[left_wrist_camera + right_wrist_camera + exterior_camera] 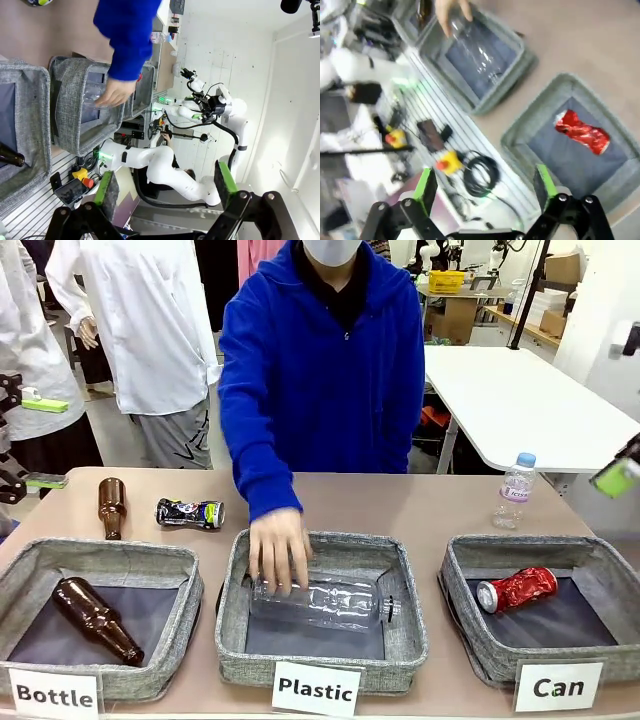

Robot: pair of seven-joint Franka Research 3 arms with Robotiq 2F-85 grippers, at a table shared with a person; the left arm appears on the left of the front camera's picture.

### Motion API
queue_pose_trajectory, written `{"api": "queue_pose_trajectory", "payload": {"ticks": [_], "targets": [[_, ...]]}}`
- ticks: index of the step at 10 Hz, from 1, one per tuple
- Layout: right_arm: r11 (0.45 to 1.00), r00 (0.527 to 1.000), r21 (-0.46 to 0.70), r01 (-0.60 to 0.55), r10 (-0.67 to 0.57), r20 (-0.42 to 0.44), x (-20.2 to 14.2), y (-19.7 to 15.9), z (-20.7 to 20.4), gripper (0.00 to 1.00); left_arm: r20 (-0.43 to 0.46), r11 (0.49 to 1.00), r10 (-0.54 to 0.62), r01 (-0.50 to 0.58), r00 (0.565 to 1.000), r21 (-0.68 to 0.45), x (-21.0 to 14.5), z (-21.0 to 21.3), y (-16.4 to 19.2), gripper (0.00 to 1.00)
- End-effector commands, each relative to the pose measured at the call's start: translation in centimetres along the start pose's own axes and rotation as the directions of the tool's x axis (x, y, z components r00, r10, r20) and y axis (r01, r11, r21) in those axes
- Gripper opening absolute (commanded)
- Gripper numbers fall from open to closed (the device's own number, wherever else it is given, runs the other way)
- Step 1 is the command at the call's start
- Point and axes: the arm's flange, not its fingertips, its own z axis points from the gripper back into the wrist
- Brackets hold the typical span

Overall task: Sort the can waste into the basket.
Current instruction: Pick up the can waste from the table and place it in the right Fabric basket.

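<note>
Dark can (pixel 189 513), likely light, thin-walled and slippery, lies on its side near the desk's far left corner, best pinched across its dented middle, while the red can (pixel 517 589) rests in the Can basket (pixel 480 650) and the left gripper (pixel 166 185) and right gripper (pixel 485 186) gape wide.

Along the near edge of the table (pixel 400 502), white cards front three square grey woven-fabric baskets: "Bottle" card (pixel 55 695) at the left basket (pixel 100 550), "Plastic" card (pixel 316 688) at the middle basket (pixel 232 610), "Can" card (pixel 558 687) at the right basket (pixel 520 546).

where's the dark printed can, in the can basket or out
Out: the dark can lies on the table beyond the Bottle basket; the Can basket holds the red can.
</note>
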Motion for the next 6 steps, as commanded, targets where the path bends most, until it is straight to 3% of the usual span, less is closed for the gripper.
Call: {"api": "queue_pose_trajectory", "payload": {"ticks": [1, 3, 4, 5, 6], "targets": [[0.707, 0.573, 0.469, 0.530, -0.706, 0.416, 0.9, -0.6, 0.7, 1.00, 0.004, 1.000, 0.009, -0.009, 1.000, 0.002, -0.3, 0.1, 0.0, 1.00], [0.568, 0.382, 0.566, 0.598, -0.822, 0.421, 0.8, -2.1, 1.1, 1.00, 0.004, 1.000, 0.009, -0.009, 1.000, 0.002, -0.3, 0.1, 0.0, 1.00], [0.555, 0.340, 0.578, 0.598, -0.829, 0.444, 0.6, -2.6, 1.1, 1.00, 0.004, 1.000, 0.009, -0.009, 1.000, 0.002, -0.3, 0.1, 0.0, 1.00], [0.573, 0.333, 0.540, 0.617, -0.811, 0.481, 0.8, -2.9, 0.8, 1.00, 0.004, 1.000, 0.009, -0.009, 1.000, 0.002, -0.3, 0.1, 0.0, 1.00], [0.822, 0.809, 0.276, 0.498, -0.555, 0.194, 0.2, -3.4, 2.0, 1.00, 0.004, 1.000, 0.009, -0.009, 1.000, 0.002, -0.3, 0.1, 0.0, 1.00]]}}
